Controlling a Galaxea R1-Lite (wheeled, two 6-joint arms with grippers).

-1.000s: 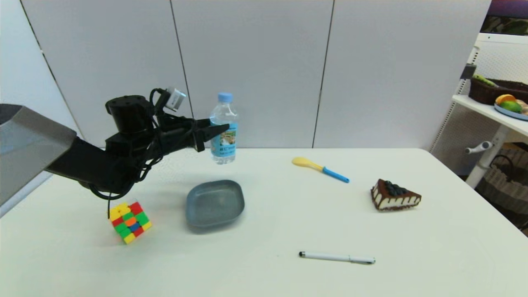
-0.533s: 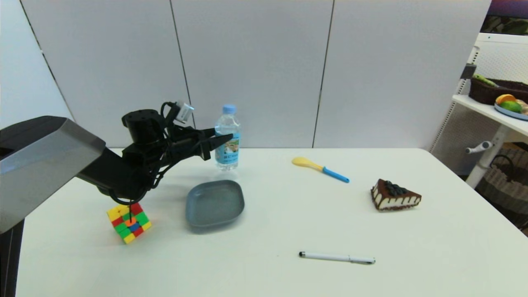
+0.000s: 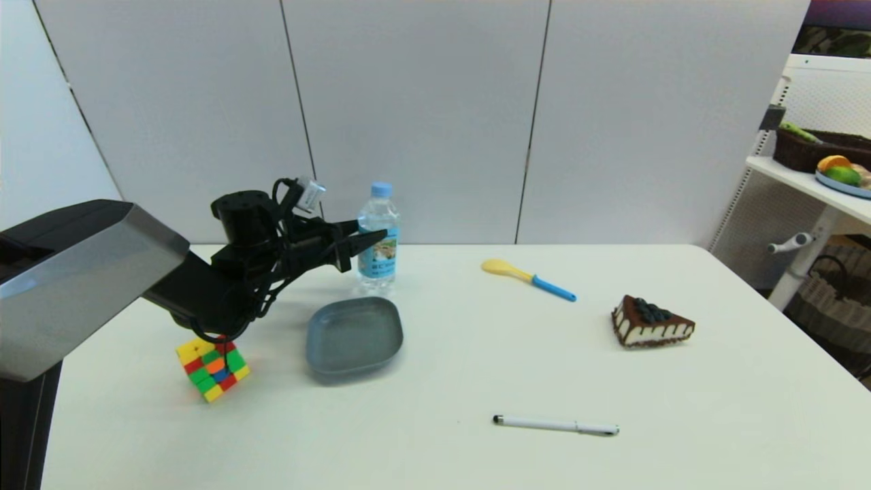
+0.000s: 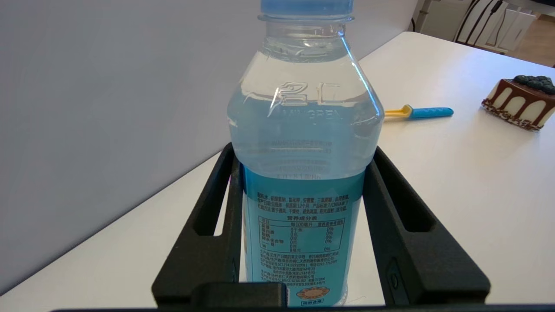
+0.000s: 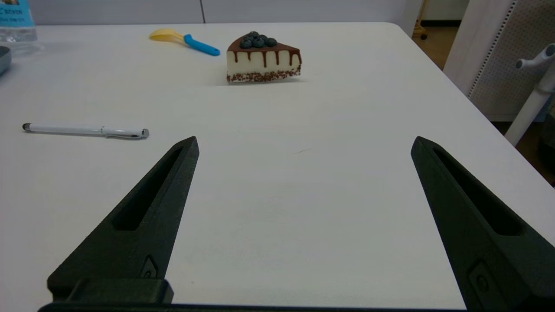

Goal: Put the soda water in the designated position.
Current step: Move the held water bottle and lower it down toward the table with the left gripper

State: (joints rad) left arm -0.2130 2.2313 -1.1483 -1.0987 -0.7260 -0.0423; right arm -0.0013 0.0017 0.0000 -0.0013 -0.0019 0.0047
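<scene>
Lowered since a second ago, the soda water (image 3: pixel 378 231) has come down from above the table (image 3: pixel 476 381) to near the back edge, just behind the grey square dish (image 3: pixel 354 335); whether its base is touching the tabletop is hard to tell from the head view. The left gripper (image 3: pixel 371 239) holds it upright at label height, its arm passing over the colourful puzzle cube (image 3: pixel 212 367). Farther right lie a yellow spoon with a blue handle (image 3: pixel 528 278), a slice of chocolate cake (image 3: pixel 650 322) and a white pen (image 3: pixel 556 425).

From the left wrist, the bottle (image 4: pixel 303 164) fills the frame, with both black fingers (image 4: pixel 208 234) pressed against the blue label on either side.

From the right wrist, the right gripper (image 5: pixel 303 145) hovers low over bare table with its fingers spread wide, holding nothing; the pen (image 5: pixel 85 130) and cake (image 5: pixel 263 57) lie beyond it.
</scene>
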